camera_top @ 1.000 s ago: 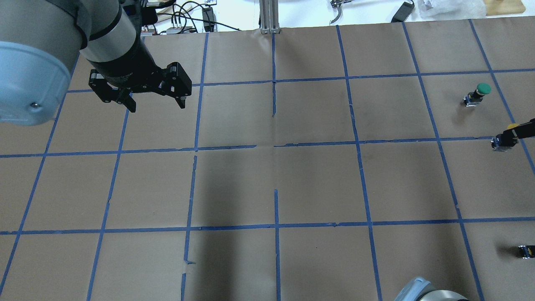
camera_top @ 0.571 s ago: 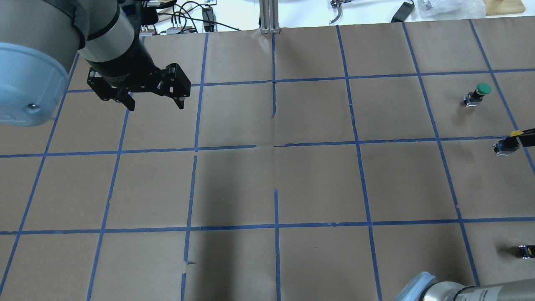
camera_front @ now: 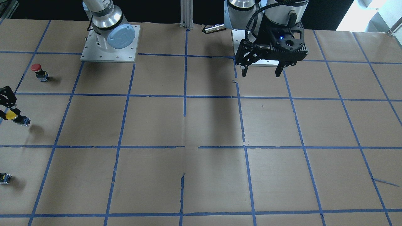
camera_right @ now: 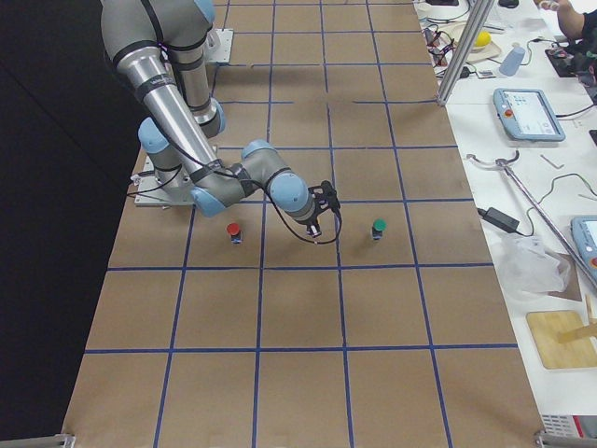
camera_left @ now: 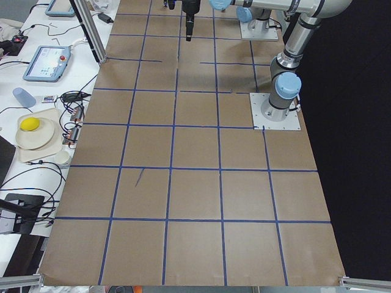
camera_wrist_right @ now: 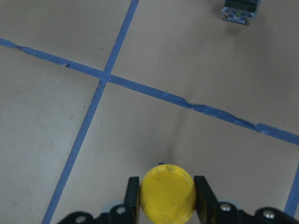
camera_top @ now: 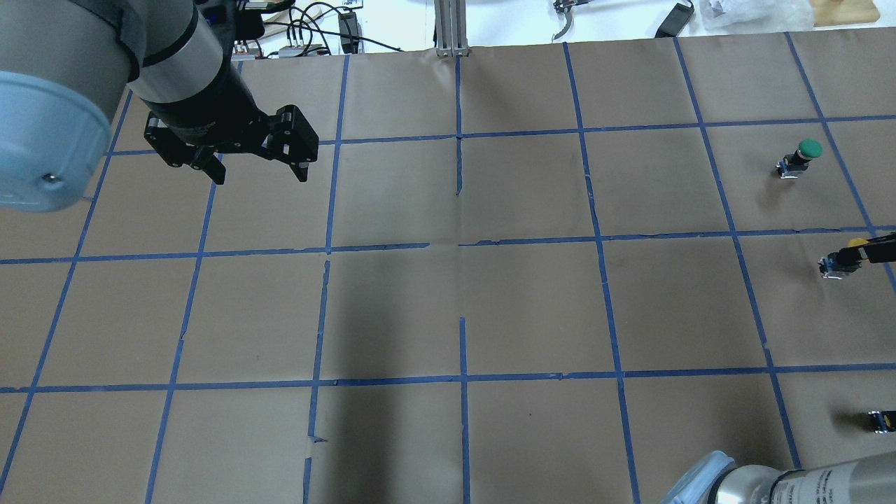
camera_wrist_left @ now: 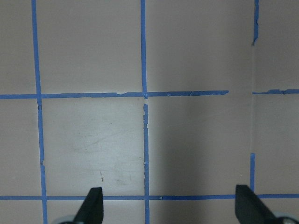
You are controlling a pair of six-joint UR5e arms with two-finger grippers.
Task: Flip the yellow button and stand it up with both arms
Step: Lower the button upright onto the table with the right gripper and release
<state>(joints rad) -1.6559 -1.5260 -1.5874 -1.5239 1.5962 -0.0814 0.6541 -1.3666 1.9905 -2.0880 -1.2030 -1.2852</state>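
The yellow button (camera_wrist_right: 167,193) sits with its cap between the fingers of my right gripper (camera_wrist_right: 167,184), which is shut on it. In the overhead view the button (camera_top: 834,264) hangs tilted, body down-left, from the right gripper (camera_top: 862,250) at the right edge. In the front-facing view it (camera_front: 19,119) is held just above its shadow by the gripper (camera_front: 8,110). My left gripper (camera_top: 255,170) is open and empty over the far left of the table, also seen in the front-facing view (camera_front: 262,71) and in its wrist view (camera_wrist_left: 170,207).
A green button (camera_top: 801,155) stands beyond the yellow one. A red button (camera_front: 38,71) stands nearer the robot's base. It is cut off at the overhead view's right edge. Brown paper with a blue tape grid covers the table.
My right gripper has moved the yellow button a little towards the robot and lowered it. More of the right arm shows at the bottom. The left gripper has hardly moved.
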